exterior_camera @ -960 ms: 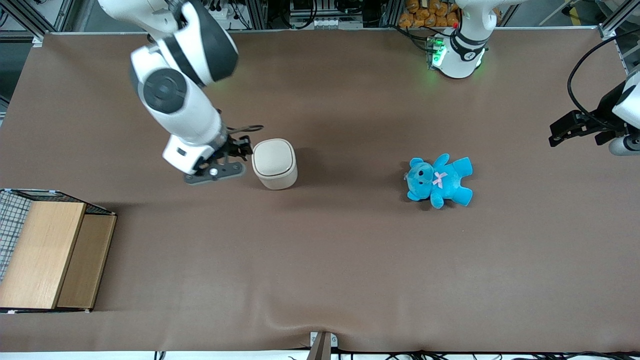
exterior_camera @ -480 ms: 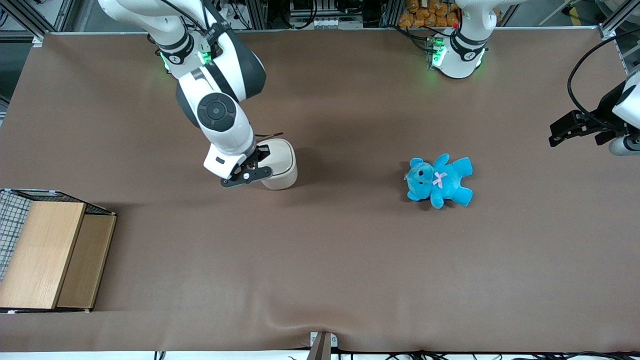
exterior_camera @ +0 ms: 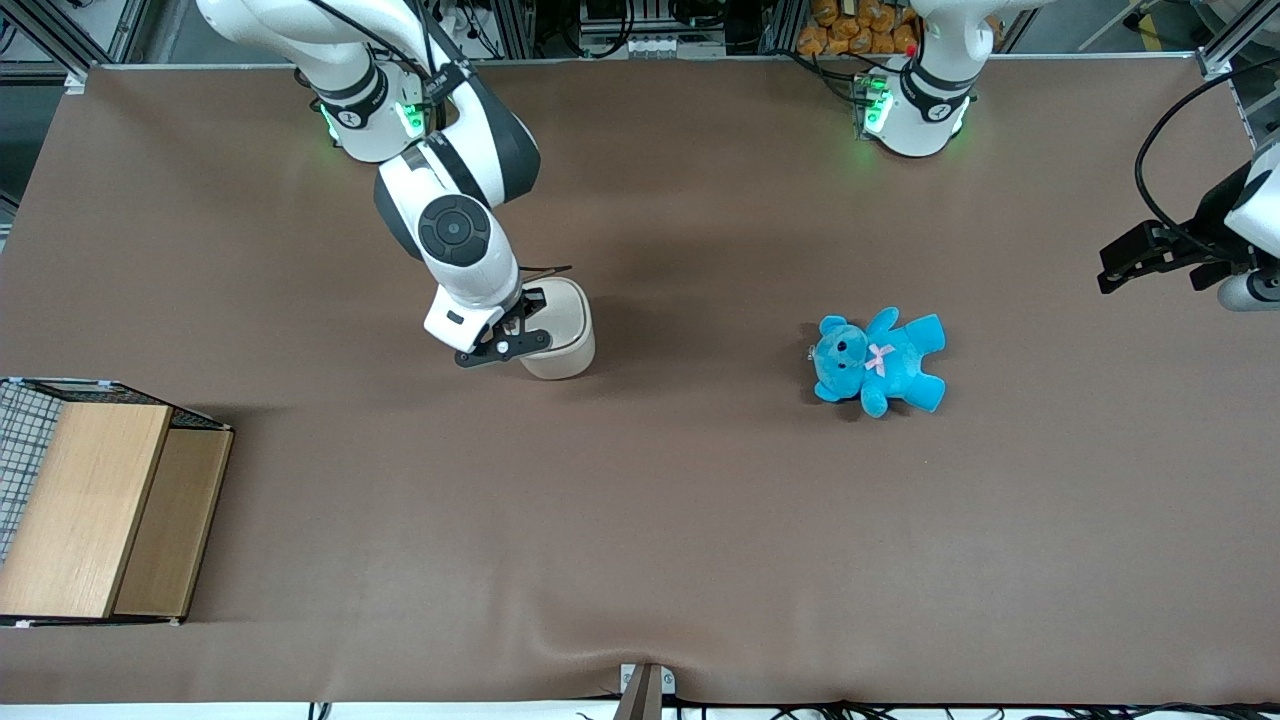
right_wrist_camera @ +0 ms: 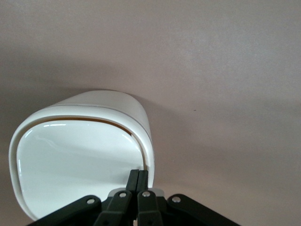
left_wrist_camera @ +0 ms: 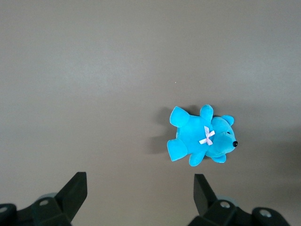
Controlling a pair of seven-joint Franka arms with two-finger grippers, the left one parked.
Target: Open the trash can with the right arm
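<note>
The cream-beige trash can stands on the brown table, its pale lid lying flat and closed. In the right wrist view its glossy lid fills the area beside the fingers. The right arm reaches down over the can's edge that lies toward the working arm's end. Its gripper is shut and empty, with the two black fingertips pressed together right at the lid's rim; I cannot tell whether they touch it.
A blue teddy lies on the table toward the parked arm's end; it also shows in the left wrist view. A wooden box with wire mesh stands at the working arm's end, nearer the front camera.
The right arm has swung in from beside the can toward the parked arm's end. Its gripper now sits over the can's lid edge instead of next to the can.
</note>
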